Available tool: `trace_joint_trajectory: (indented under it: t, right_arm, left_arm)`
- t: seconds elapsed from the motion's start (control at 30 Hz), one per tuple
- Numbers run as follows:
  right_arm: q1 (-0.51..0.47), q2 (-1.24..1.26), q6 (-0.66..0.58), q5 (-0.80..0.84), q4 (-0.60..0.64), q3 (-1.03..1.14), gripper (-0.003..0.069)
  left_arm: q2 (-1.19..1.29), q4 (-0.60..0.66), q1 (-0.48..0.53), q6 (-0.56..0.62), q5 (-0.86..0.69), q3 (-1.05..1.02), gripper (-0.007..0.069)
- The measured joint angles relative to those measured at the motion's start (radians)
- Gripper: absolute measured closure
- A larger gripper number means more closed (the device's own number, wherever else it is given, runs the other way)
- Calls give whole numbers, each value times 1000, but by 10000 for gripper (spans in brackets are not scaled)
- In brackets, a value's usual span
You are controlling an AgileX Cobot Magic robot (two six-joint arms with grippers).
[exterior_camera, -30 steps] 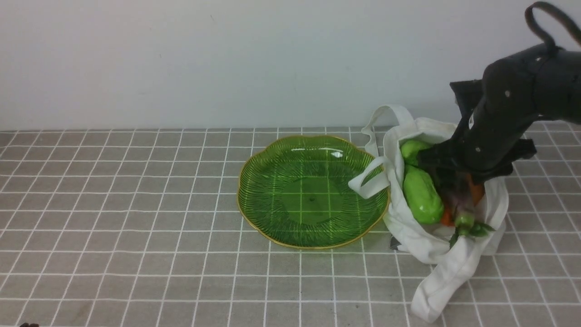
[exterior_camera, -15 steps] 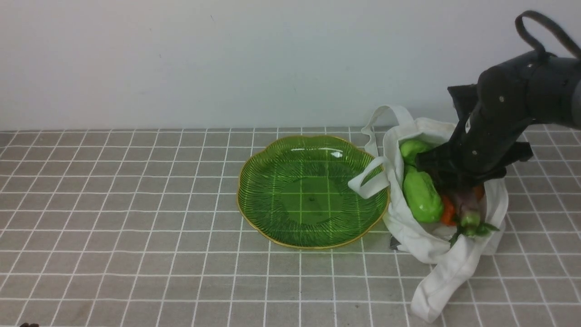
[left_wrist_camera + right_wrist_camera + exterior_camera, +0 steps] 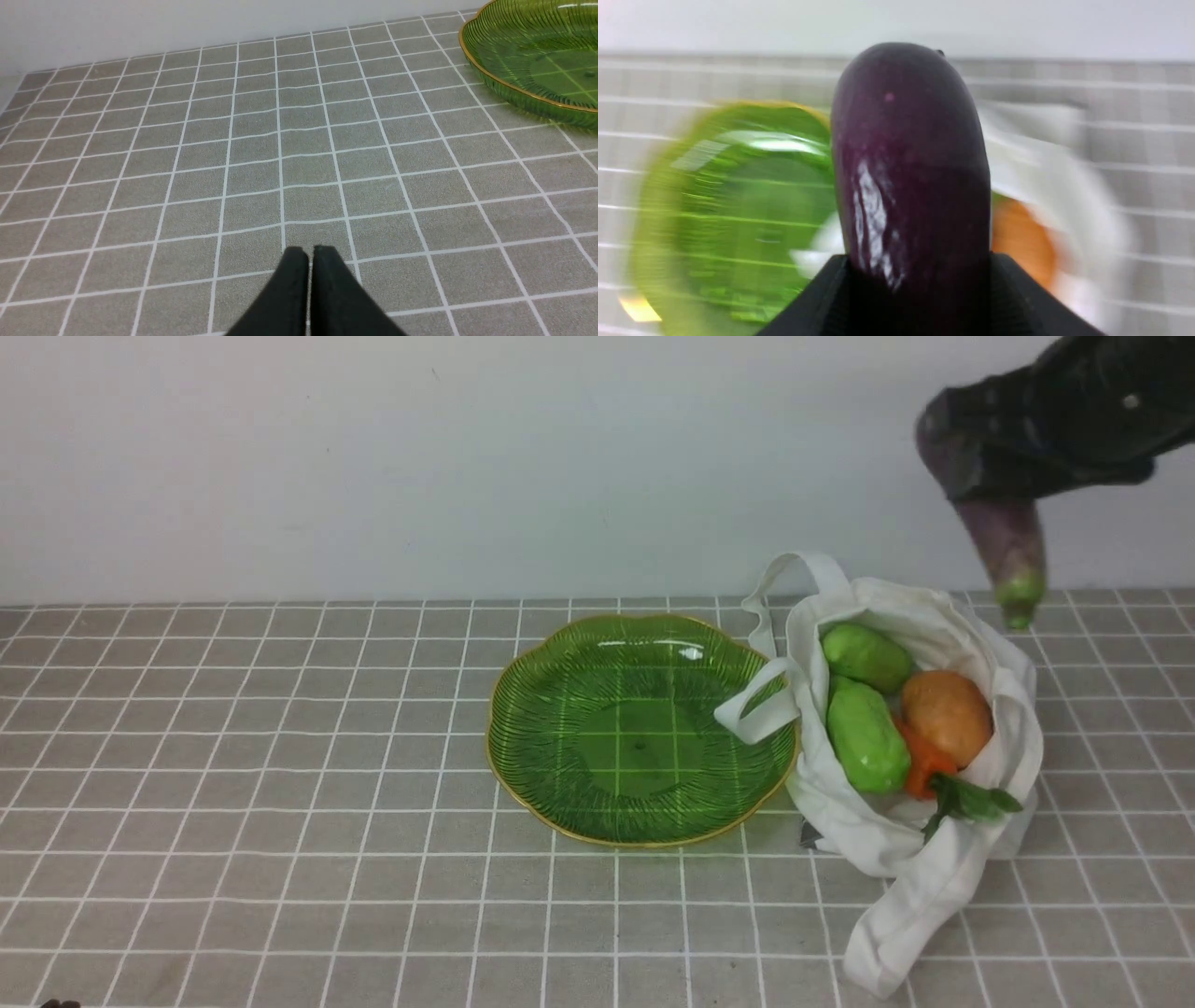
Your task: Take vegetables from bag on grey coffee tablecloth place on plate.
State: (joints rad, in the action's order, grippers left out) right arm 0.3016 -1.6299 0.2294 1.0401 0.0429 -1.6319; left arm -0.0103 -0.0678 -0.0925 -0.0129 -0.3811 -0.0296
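Close view along a dark purple glossy eggplant (image 3: 910,154), its rounded end pointing away from the camera and a streak of white glare on its skin. The black jaws of the right gripper (image 3: 920,280) press against both of its sides. Behind it, all blurred: a translucent green ribbed glass plate (image 3: 733,196) with a thin gold rim to one side, a soft white cloth bag (image 3: 1041,154) to the other, an orange rounded vegetable (image 3: 1020,238) within the bag, and a grey-brown tablecloth with thin white grid lines (image 3: 1134,102) beneath. A pale wall (image 3: 738,23) closes the background.
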Motion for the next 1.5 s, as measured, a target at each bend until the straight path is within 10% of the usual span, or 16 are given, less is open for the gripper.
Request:
trace_joint_trajectory:
  t: [0.7,1.03,1.2,1.5]
  right_arm:
    - [206,-537,-16,-430,-19,2,291]
    - [206,-452,-51,-62,-43,-245,64]
    - [206,-386,-117,173,-69,-500,111]
    - [207,-47,-251,229,-219,-608,432]
  left_arm:
    - [0,0,0,0,0,0,629]
    - [0,0,0,0,0,0,629]
    - [0,0,0,0,-1,0,629]
    - [0,0,0,0,-1,0,629]
